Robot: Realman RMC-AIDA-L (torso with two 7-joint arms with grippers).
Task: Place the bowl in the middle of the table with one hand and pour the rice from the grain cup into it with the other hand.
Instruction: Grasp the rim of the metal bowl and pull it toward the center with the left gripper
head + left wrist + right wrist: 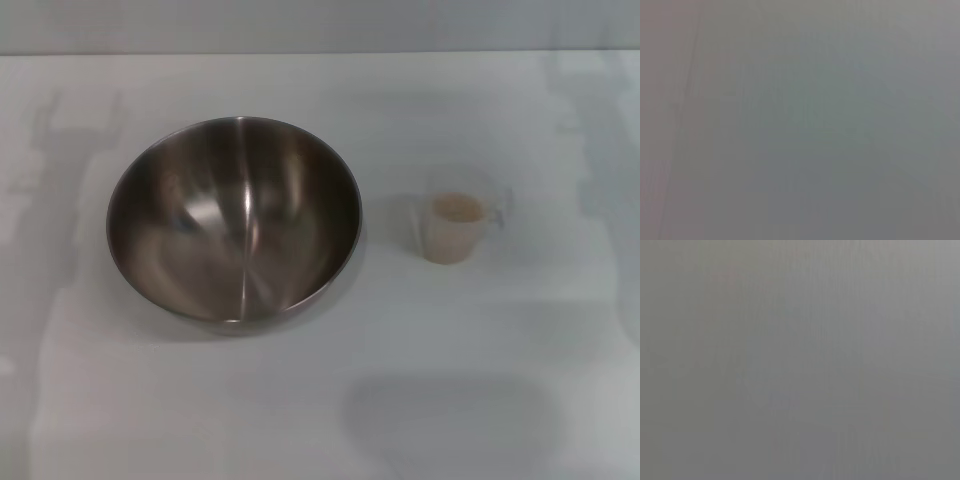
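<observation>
- nearest the camera lies bare white table (300, 420), a plain matte top that fills the head view out to its far edge.
- on the left half of the table sits the bowl (233, 222), a wide round brushed-steel one, upright and open side up, its inside shiny grey-brown with nothing in it.
- it stands left of the table's middle, well clear of the left edge and of the near edge.
- to the right of it, apart and not touching, stands the grain cup (456, 228), small, clear plastic, upright, far narrower than the bowl.
- its side handle points toward the table's right edge.
- inside the cup is the rice (458, 209), pale beige grains filling it a little over halfway.
- the cup is about level with the bowl's centre, between the bowl and the right edge.
- neither gripper nor arm shows in the head view.
- both wrist views show only a flat grey-white surface, so whether the left and right fingers are spread or closed cannot be told, nor whether they hold anything.
</observation>
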